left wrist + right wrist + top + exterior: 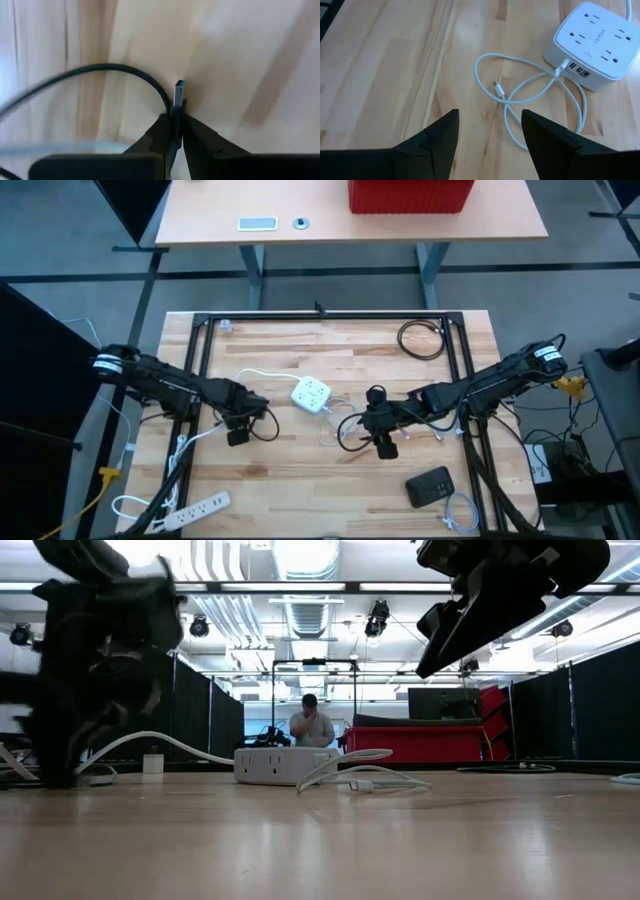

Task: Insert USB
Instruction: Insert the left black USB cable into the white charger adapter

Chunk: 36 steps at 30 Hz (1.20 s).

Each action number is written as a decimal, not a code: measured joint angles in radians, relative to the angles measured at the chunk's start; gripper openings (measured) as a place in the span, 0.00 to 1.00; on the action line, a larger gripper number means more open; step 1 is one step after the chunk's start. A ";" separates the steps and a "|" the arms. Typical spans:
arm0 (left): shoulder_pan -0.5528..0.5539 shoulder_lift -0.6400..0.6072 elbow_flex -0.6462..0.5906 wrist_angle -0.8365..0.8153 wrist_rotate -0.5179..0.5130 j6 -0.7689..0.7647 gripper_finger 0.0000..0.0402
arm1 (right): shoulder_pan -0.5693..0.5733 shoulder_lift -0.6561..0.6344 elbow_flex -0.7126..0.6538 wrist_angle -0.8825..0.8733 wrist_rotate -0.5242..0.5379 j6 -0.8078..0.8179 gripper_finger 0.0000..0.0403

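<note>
A black USB cable (pixel 100 75) curves over the wooden table to its plug, whose metal tip (pixel 179 92) sticks out past my left gripper (pixel 176 125), which is shut on it at the table's left (pixel 240 425). A white power cube (pixel 592 42) stands mid-table (pixel 312 393). A white cable (pixel 520 95) is plugged into the cube's side, with its free end (pixel 497 89) on the wood. My right gripper (pixel 490 125) hangs open above that white cable, to the right of the cube (pixel 385 442). My left gripper pinches the plug's black body (pixel 176 117), just behind the metal tip, between its two fingers (pixel 157 132). The fingers come from above, pointing down. The metal tip juts out beyond them and the cable trails off in a slack curve. Whether the plug rests on the wood I cannot tell.
A coiled black cable (pixel 420 340) lies at the far right. A black device (pixel 430 485) and a small white coil (pixel 460 510) sit near right. A white power strip (pixel 195 505) lies near left. Black frame rails (pixel 320 315) border the table. A person sits in the room beyond (pixel 310 720).
</note>
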 joint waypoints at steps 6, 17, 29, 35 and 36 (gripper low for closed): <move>-0.029 -0.002 0.108 0.141 0.004 0.043 0.07 | 0.000 0.000 0.000 -0.001 0.000 -0.009 0.49; -0.051 -0.008 0.247 0.384 0.005 0.188 0.07 | 0.000 0.020 0.000 0.066 0.018 -0.043 0.49; -0.023 -0.009 0.129 0.967 -0.042 0.341 0.07 | -0.075 0.103 0.000 0.363 0.130 -0.241 0.49; 0.058 -0.010 -0.009 1.231 -0.028 0.340 0.07 | -0.107 0.128 0.000 0.515 0.129 -0.274 0.49; 0.075 -0.010 -0.033 1.286 -0.028 0.341 0.07 | -0.107 0.129 0.000 0.535 0.128 -0.287 0.49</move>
